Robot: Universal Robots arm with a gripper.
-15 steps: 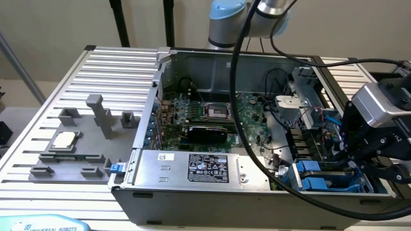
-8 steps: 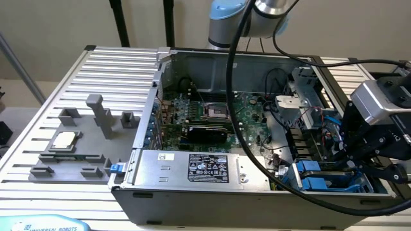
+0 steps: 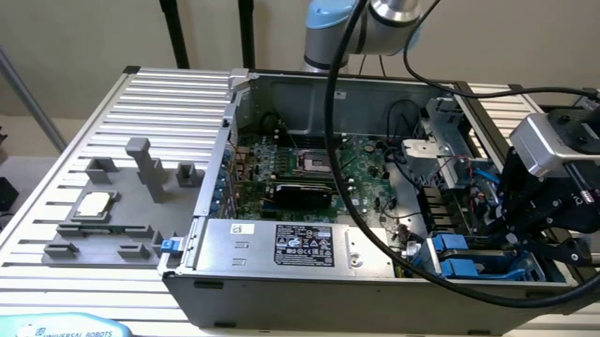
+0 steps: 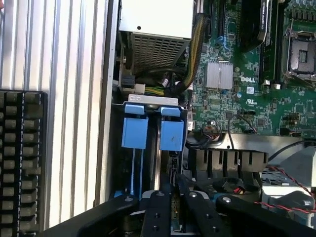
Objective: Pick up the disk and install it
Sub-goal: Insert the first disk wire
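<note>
The gripper's black fingers sit nearest, drawn in to a narrow gap beside the disk. The disk stands on edge, its bright blue carrier face pointing up, inside the drive bay. Just beside it in the same bay stands a second blue carrier, parallel to the first and closer to the case wall. Past the bay a bundle of yellow and black cables curves up to the pale power supply, and alongside lies the green motherboard. In the exterior view the bay is at the near corner of the open computer case, toward the exterior view's right, with the arm reaching over from behind. The case rests on a slatted metal worktop. Well apart, at the exterior view's left, grey fixtures stand with a small square chip lying among them.
</note>
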